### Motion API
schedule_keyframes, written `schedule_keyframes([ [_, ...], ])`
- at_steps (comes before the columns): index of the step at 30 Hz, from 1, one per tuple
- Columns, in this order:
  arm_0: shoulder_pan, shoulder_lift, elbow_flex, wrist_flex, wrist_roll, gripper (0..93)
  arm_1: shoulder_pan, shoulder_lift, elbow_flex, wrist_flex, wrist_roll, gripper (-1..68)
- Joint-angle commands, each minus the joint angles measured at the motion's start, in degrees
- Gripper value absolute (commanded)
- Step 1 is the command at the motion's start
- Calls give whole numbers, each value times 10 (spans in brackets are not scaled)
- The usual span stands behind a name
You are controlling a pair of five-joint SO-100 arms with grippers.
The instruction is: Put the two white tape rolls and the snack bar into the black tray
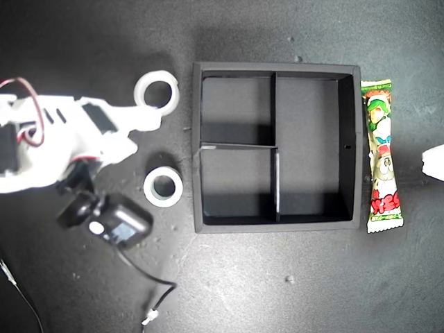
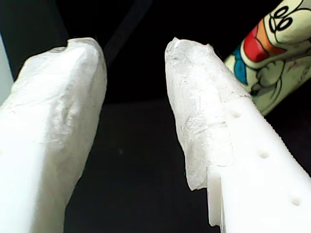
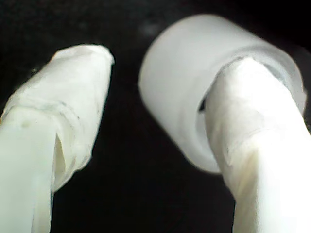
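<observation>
While my second gripper (image 3: 160,111) stands open with one finger inside a tape roll (image 1: 157,92), closing off-centre could flick it away; my first gripper (image 2: 133,111) gapes empty near the snack bar (image 2: 272,53).

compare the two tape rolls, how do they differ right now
The upper tape roll has a finger of my second gripper in its hole; the lower tape roll lies untouched. The upper sits beside the black tray's top corner, the lower beside its lower compartment. Both are white rings outside the tray.
</observation>
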Motion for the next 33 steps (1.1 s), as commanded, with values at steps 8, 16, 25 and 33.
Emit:
schedule_keyframes([
  [8,-51,-75,-83,13,37,147,-86,-2,20,-21,-29,110],
  [16,-54,-195,-156,40,29,124,-75,-2,15,-30,-57,152],
  [25,-83,-192,-181,76,6,2,-33,-4,-33,-15,-101,203],
  [33,-69,-137,-308,181,24,1,-25,-206,-175,8,-145,202],
])
